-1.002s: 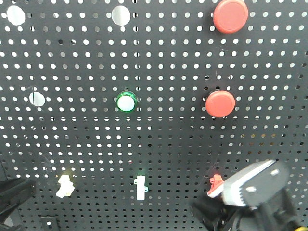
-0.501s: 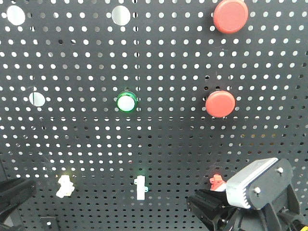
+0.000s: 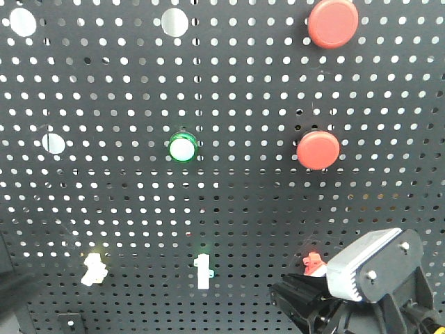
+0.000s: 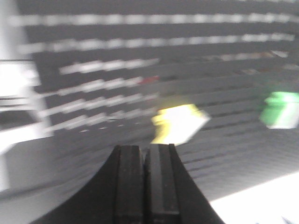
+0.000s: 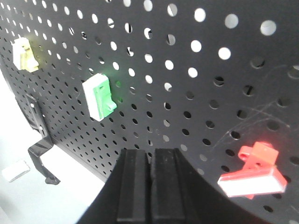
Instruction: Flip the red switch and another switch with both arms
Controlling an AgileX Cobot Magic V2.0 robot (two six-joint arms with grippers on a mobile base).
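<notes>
Judging by looks, the red switch (image 5: 256,171) is small, rigid, light plastic, low on the pegboard (image 3: 229,83); you push its short white lever, you don't grip it. The yellow switch (image 4: 180,122), blurred, sits just ahead of the left gripper (image 4: 145,182), fingers pressed together. The right gripper (image 5: 152,186), fingers likewise together, sits just left of the red switch. Press gently: the levers look fragile.

Red switch (image 5: 256,170), pale yellow switch (image 5: 24,55), black perforated pegboard (image 3: 243,202).
</notes>
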